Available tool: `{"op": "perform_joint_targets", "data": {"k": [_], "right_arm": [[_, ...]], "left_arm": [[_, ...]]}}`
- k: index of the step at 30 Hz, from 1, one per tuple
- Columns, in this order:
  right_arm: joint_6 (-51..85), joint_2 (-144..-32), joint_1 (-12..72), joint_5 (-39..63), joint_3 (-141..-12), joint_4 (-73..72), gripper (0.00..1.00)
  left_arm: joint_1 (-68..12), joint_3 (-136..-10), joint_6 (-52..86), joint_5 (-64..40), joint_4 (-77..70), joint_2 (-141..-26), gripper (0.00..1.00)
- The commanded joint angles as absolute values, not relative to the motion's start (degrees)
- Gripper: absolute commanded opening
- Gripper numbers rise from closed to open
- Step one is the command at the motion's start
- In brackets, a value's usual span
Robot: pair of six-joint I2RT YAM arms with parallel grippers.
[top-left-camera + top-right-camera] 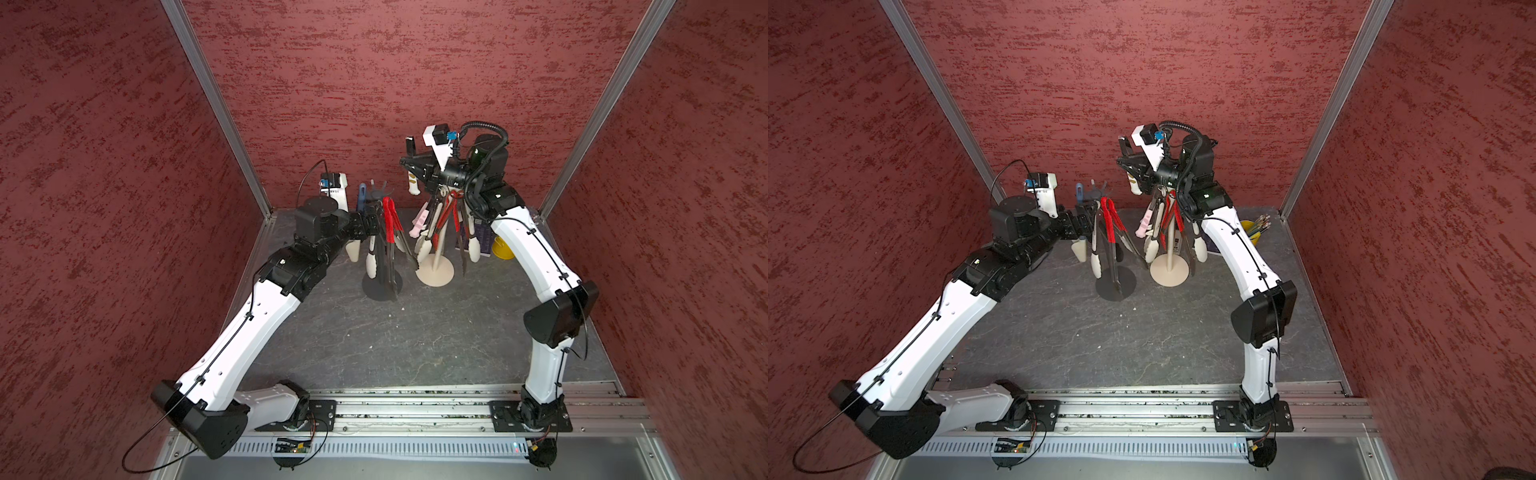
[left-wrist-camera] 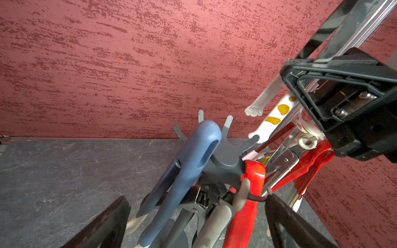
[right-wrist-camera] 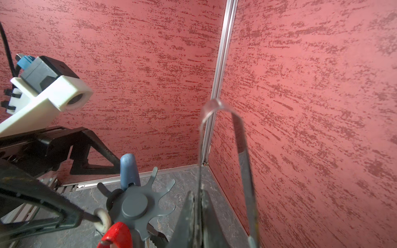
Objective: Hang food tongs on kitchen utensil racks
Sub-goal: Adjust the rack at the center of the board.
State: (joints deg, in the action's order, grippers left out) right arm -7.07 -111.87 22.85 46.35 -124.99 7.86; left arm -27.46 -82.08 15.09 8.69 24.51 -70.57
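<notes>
The dark grey utensil rack [image 1: 381,286] carries blue tongs [image 2: 193,163], red tongs [image 1: 389,220] and grey ones on its hook crown [image 3: 135,206]. My left gripper [image 2: 197,225] is open, one finger on each side of these hanging tongs just below the crown. One fingertip [image 2: 270,199] meets a thin dark wire by a pale ring. The cream-white rack [image 1: 435,270] holds several tongs with red and pink parts. My right gripper [image 1: 405,163] is raised between the two crowns. It is shut on one thin arm of metal tongs [image 3: 217,105] with cream, yellow-spotted paw tips [image 2: 277,113].
A yellow cup [image 1: 1252,230] of pencils stands at the back right, behind my right arm. Red walls close in the back and both sides. The grey tabletop [image 1: 415,340] stretches from the rack bases to the front rail.
</notes>
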Motion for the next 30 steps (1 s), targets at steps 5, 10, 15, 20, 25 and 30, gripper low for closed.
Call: {"op": "perform_joint_targets", "data": {"k": [5,10,15,20,25,30], "right_arm": [[-7.23,-108.51,24.36,49.6,-127.05,9.53,0.0],[-7.04,-108.76,25.29,52.23,-127.42,10.56,0.0],[-8.58,-109.31,26.17,53.16,-127.4,14.67,0.0],[-10.1,-108.92,26.36,54.73,-126.03,17.84,0.0],[-10.91,-105.24,26.37,54.85,-118.56,14.79,0.0],[-7.97,-103.04,26.41,56.15,-113.1,9.59,0.0]], "left_arm": [[-22.93,-81.94,12.7,5.43,26.51,-68.52,0.99],[-22.41,-81.31,12.62,0.74,24.76,-68.35,0.97],[-21.76,-81.0,13.22,-2.58,23.93,-68.75,0.91],[-20.28,-79.74,15.29,-6.48,21.75,-67.98,0.91],[-18.99,-79.91,16.75,-8.44,21.25,-68.88,0.88],[-18.33,-80.01,17.5,-9.78,20.12,-70.25,0.87]]}}
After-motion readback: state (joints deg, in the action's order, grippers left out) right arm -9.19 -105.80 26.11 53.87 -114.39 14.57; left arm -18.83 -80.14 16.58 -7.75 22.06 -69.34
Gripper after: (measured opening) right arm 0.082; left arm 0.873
